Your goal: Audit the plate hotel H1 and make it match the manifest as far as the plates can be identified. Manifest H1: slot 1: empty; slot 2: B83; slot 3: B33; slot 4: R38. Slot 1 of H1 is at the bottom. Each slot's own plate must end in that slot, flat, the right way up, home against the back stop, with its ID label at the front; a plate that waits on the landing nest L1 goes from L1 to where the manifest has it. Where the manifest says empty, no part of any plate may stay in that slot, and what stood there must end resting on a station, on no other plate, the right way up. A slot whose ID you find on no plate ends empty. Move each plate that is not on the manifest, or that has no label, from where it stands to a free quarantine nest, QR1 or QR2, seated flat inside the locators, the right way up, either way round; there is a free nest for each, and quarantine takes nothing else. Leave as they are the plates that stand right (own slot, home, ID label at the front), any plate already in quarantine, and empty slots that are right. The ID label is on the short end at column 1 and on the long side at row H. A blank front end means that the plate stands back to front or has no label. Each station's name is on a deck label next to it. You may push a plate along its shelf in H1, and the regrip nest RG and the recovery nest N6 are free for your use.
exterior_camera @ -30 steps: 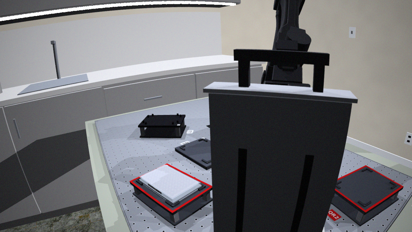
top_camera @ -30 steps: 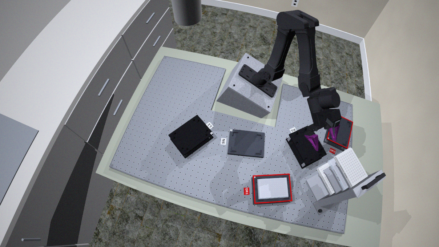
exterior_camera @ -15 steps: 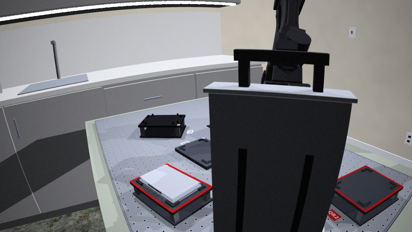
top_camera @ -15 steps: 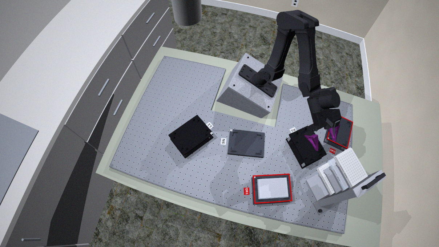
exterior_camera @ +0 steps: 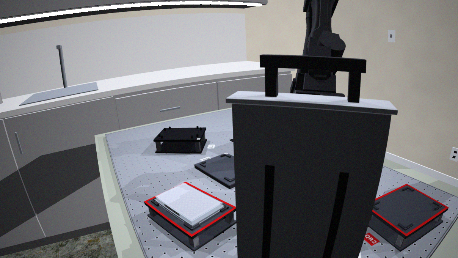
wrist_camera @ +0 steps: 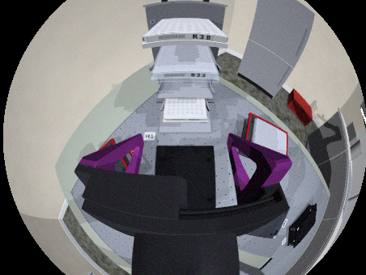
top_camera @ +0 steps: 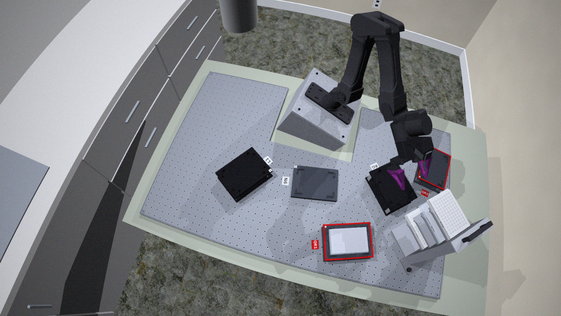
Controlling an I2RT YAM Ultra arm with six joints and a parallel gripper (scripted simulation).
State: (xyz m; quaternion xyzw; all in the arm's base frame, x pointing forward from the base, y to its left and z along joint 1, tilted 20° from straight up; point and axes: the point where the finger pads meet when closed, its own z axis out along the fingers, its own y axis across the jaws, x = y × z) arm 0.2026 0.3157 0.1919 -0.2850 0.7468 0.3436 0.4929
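The arm (top_camera: 386, 70) reaches down from its grey pedestal (top_camera: 298, 125) toward the hotel H1 (top_camera: 443, 245) at the desk's (top_camera: 235, 117) right end, and its jaws stand fully open with nothing between them; the two purple fingers (top_camera: 396, 177) straddle the gap between the black RG nest (top_camera: 392, 196) and the red-rimmed QR2 nest (top_camera: 441, 172), one over each. In the wrist view the gripper (wrist_camera: 185, 156) faces the hotel's open front: the top slot holds a white plate (wrist_camera: 184, 35) with a label reading R38, the slot below holds a plate (wrist_camera: 184, 69) whose label is too small to read for sure, and lower still a white plate (wrist_camera: 185, 110) sticks out forward with its wells showing and no label legible on its front. Which lower slot that one sits in I cannot tell. QR2 shows a bare dark top in the exterior view, while QR1 (top_camera: 325, 229) already holds a white plate (top_camera: 348, 240) lying flat inside its red frame. The black L1 nest (top_camera: 243, 172) and the grey N6 nest (top_camera: 314, 183) stand well apart to the left, no plate on either
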